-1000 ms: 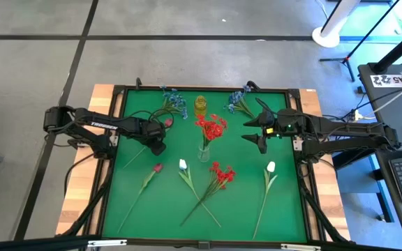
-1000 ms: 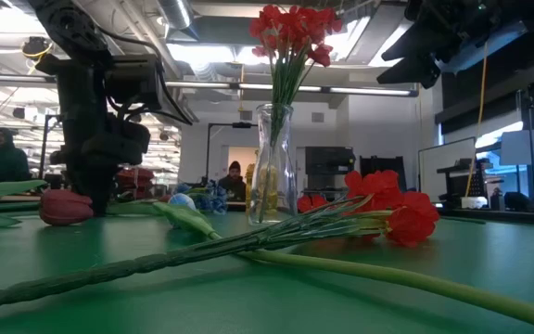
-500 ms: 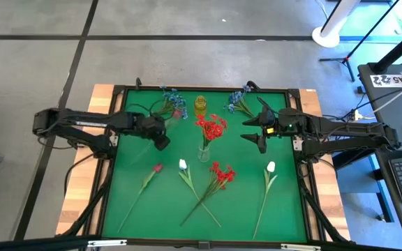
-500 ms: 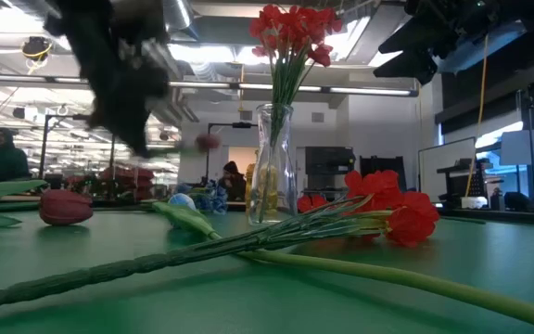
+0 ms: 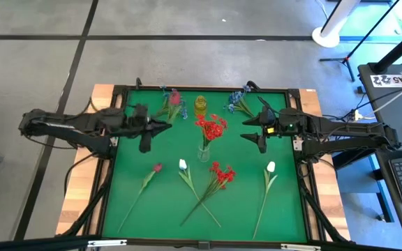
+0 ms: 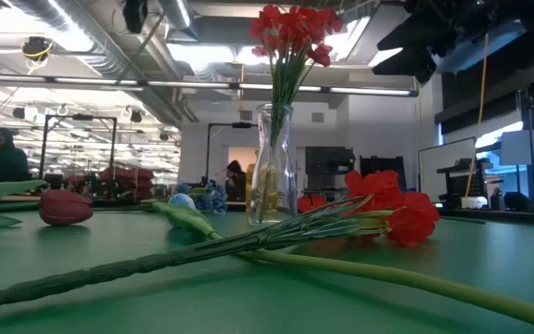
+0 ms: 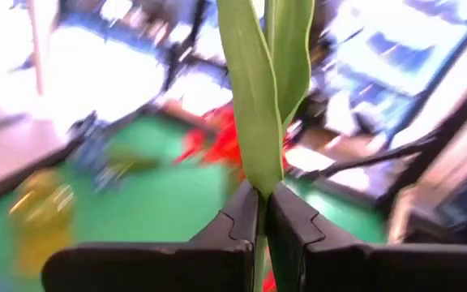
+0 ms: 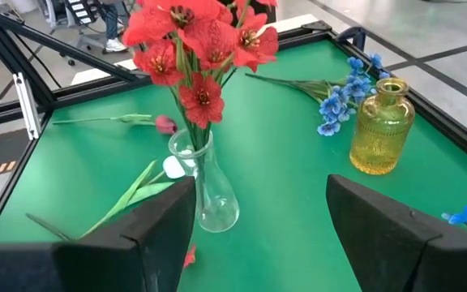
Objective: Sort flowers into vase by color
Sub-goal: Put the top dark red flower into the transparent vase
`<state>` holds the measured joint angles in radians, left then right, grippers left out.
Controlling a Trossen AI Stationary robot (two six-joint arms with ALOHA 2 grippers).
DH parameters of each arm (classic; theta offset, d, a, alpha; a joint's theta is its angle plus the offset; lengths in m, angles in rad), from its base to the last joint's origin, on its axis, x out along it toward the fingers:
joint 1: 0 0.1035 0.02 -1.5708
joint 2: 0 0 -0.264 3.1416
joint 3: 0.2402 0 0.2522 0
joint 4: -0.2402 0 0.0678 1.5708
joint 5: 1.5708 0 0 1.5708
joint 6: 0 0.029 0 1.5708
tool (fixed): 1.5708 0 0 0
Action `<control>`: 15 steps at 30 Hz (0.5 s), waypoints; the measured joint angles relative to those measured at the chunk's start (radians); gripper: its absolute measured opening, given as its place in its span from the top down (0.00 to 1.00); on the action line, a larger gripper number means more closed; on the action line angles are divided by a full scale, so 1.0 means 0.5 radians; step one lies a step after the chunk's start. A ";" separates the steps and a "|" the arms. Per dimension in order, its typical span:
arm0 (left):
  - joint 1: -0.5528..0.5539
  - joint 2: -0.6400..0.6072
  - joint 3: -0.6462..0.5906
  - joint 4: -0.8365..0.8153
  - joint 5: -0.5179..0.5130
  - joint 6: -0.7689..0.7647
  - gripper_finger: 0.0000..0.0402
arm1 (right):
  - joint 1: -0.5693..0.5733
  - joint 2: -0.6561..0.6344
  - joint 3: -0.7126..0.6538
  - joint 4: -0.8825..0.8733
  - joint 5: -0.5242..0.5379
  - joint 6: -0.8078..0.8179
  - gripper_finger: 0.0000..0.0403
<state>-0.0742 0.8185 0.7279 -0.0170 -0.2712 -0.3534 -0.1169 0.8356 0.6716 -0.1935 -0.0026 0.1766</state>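
Lifted clear of the table since a second ago, the left gripper is clamped on a rosebud stem — its red bud now rides high by the yellow bottle. Next comes the clear vase of red blooms. Right gripper waits, jaws wide.

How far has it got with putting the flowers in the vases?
One red bunch already stands in the clear vase. The left gripper is shut on a rosebud's stem, lifted off the mat. The yellow vase is empty, and six flowers still lie on the mat.
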 joint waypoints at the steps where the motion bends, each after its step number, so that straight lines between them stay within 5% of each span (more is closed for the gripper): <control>1: -0.040 -0.001 -0.054 0.152 0.001 0.039 0.98 | 0.000 0.000 0.000 0.012 0.000 0.000 0.32; 9: -0.194 0.221 -0.396 1.299 0.005 0.312 0.98 | 0.000 0.000 0.000 0.039 0.000 -0.004 0.32; 15: -0.193 0.579 -0.403 1.798 0.012 0.417 0.98 | -0.001 0.000 -0.001 0.040 0.016 -0.049 0.32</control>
<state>-0.1705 1.1078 0.5266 0.8822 -0.2652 -0.1448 -0.1173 0.8356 0.6712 -0.1738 0.0054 0.1523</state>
